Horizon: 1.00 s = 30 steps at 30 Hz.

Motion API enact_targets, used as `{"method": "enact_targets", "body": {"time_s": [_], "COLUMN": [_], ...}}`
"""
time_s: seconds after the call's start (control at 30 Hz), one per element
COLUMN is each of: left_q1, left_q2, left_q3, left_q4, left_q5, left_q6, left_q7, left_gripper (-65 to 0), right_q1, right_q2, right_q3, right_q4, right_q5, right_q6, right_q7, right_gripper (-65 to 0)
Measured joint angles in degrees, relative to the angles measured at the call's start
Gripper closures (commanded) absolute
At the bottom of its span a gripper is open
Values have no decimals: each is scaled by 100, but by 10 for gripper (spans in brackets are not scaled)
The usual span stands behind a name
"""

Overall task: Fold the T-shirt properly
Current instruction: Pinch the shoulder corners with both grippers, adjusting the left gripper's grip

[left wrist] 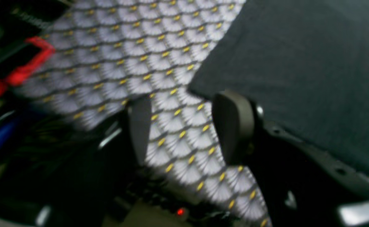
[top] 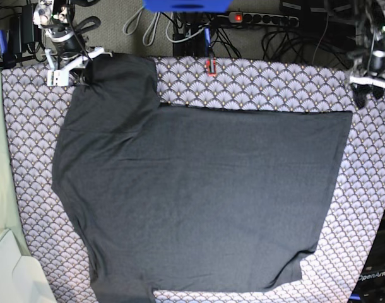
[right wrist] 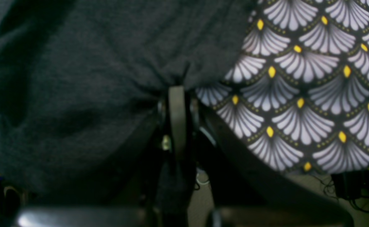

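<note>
right hand (right wrist: pixel 178 94) pinched tight on my shirt (top: pixel 205 196) sleeve, far corner | left hand (left wrist: pixel 184 126) half open, empty, just beside shirt's corner

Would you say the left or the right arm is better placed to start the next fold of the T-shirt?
Right, probably: the right gripper is shut on the T-shirt at its sleeve; the left gripper hangs open beside the shirt's corner.

The T-shirt (top: pixel 205 196) is soft, matt knit cloth, faintly fuzzy in the right wrist view and creased where it is pinched. The cloth (top: pixel 255 88) under it is smooth woven fabric with a flat printed scallop pattern. The left gripper (left wrist: pixel 184 126) has matt dark plastic pads (left wrist: pixel 233 124) and a glossy metal-looking bracket.
</note>
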State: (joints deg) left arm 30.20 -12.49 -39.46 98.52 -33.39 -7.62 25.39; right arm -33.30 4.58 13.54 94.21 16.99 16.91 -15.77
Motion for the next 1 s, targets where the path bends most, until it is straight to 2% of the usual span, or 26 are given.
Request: {"method": "enact_targets", "body": {"time_s": [0.1,0.27,0.4,0.77,0.87,0.97,1.0], "left_q1": [-444,-949,-1145,-1602,-1805,-1864,-1871], "left_q2": [-7,-232,-221,-208,-219,-256,-238], "left_q3": [-109,-17,-7,-7,42,297,354], "left_q4": [-614,-1207,-1467,-2068,-2133,-2140,-2138], "left_q5": [98,332,457,579,573,566,566], "left_q6": [155,109,79,120,48,-278,-262], "left_q7": [11,-33,11,9,-44,-31,-35], "left_gripper": [-341,-341,-341,-341,-342,-342,-342], "right_q1": [-48,-315,-358,-339,-341,-341,-339], "right_q2": [0,-2,-31,-31,-31,-33,-33], "right_q3": [0,-22,-37,-44,-44,-48,-48], "right_q4": [35,315,557,564,562,562,562], "right_q5": [39,-24,-92,-116,-114,-114,-114], "right_q6": [7,24,26,28,28,28,28], "right_q7": [-2,-208,-525,-546,-544,-544,-542], "right_gripper": [0,0,0,0,0,0,0]}}
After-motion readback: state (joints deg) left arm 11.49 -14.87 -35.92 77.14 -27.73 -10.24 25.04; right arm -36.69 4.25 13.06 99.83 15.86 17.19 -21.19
